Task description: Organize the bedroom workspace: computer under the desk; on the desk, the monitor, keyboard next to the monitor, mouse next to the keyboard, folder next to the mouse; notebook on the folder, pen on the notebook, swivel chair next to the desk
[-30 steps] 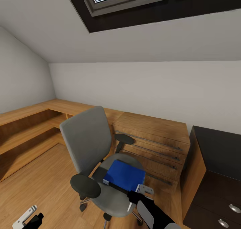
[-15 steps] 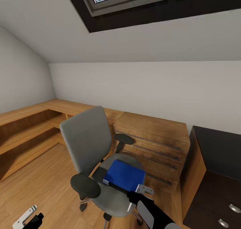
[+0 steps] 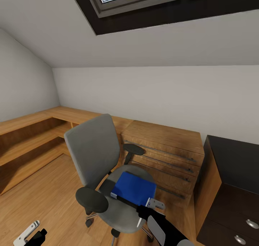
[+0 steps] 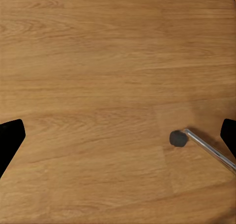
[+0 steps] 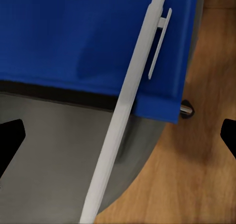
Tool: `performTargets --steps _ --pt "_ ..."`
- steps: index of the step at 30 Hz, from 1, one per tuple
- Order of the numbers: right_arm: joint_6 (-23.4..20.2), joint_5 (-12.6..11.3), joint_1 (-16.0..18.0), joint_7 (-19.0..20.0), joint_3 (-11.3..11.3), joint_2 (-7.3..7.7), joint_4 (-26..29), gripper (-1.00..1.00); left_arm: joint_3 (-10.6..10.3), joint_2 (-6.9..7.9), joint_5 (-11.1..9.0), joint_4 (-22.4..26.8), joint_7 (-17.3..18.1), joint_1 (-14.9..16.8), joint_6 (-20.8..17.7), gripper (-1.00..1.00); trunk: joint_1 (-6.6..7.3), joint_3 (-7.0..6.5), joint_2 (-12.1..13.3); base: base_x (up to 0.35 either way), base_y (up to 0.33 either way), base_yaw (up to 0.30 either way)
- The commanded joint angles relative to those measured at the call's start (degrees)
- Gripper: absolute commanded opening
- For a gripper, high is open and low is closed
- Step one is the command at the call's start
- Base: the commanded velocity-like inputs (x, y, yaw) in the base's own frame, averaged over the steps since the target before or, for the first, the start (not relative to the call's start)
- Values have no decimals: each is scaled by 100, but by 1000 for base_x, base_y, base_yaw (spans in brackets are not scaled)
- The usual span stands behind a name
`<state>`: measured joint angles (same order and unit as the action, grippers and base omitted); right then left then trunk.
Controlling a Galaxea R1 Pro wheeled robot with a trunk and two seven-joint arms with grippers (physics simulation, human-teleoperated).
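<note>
While the folder [image 3: 133,188] lies flat on the swivel chair [image 3: 104,166], the right gripper [image 3: 149,210] hangs at its near edge.

From the head, the left gripper [image 3: 28,235] idles low over the wooden floor [image 3: 46,199]. Its wrist camera shows jaws spread wide on nothing, a chair caster [image 4: 177,138] below. The right wrist camera shows jaws wide apart, with the pen [image 5: 123,106] lengthwise between them across folder and seat; nothing grips the pen.

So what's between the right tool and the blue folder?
A thin white pen: the right wrist view shows it crossing the folder and grey chair seat, between the open right tool's fingers.
</note>
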<state>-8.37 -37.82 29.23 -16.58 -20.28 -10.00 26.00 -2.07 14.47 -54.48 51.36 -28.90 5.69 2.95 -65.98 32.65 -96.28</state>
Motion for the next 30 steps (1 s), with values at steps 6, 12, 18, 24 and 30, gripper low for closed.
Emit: performTargets --steps 6,12,18,24,30 --pt "-17 -13 3 84 -19 0 10 100 -22 11 -48 6 -28 3 37 100 0 6 -3 0 0 0" --pt "34 -70 12 164 0 0 34 100 -24 -134 -17 132 -42 3 28 100 0 6 -3 0 0 0" --pt "61 -27 12 141 -10 0 52 100 -30 -208 21 65 -37 3 30 100 0 6 -3 0 0 0" --pt "64 -23 12 139 -11 0 54 100 -31 -216 24 59 -37 3 31 100 0 6 -3 0 0 0" --pt "82 -12 12 138 -4 0 56 100 -31 -216 58 57 -37 3 31 100 0 6 -3 0 0 0"
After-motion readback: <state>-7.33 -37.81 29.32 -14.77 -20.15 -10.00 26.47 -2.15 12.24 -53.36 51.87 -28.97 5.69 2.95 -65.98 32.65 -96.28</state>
